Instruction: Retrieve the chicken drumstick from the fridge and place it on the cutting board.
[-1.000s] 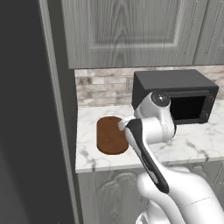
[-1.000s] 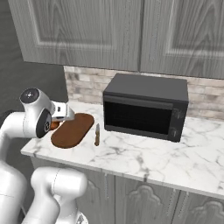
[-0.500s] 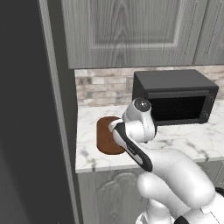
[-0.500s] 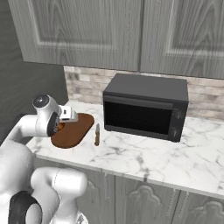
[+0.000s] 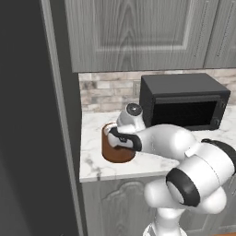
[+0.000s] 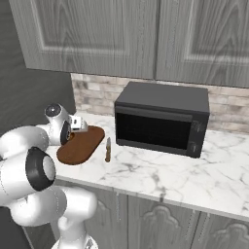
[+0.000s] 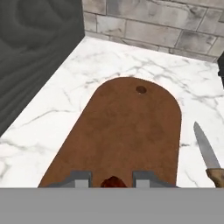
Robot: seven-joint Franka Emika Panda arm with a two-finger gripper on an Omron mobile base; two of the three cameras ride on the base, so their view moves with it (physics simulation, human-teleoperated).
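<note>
Peeking out between the two fingers [image 7: 113,179] at the bottom of the hand view is a small dark red-brown bit, the chicken drumstick [image 7: 113,182]; so little of it shows that its long axis and which way it points cannot be told, nor whether it touches the board. The fingertips [image 7: 78,178] stand apart on either side of it, not yet gripping it, just above the near end of the cutting board [image 7: 127,131]. The board lies flat on the white marbled surface [image 7: 61,100], its long axis running away from the hand toward the brick backsplash [image 7: 148,22], with a small hole near its far rounded end (the near end runs under the fingers). A knife [image 7: 205,153] lies just beside the board's right edge, not touching it, blade pointing to the wall, brown handle nearest the camera.

In the left base view the arm [image 5: 184,156] is folded low, its forearm reaching leftward over the surface [image 5: 92,161] with the hand over the board [image 5: 115,154]. In the right base view the wrist sits at the board's [image 6: 82,146] left end, the knife [image 6: 108,150] and the black microwave [image 6: 163,121] to the right. The fridge's dark wall [image 5: 27,115] rises at the left.
</note>
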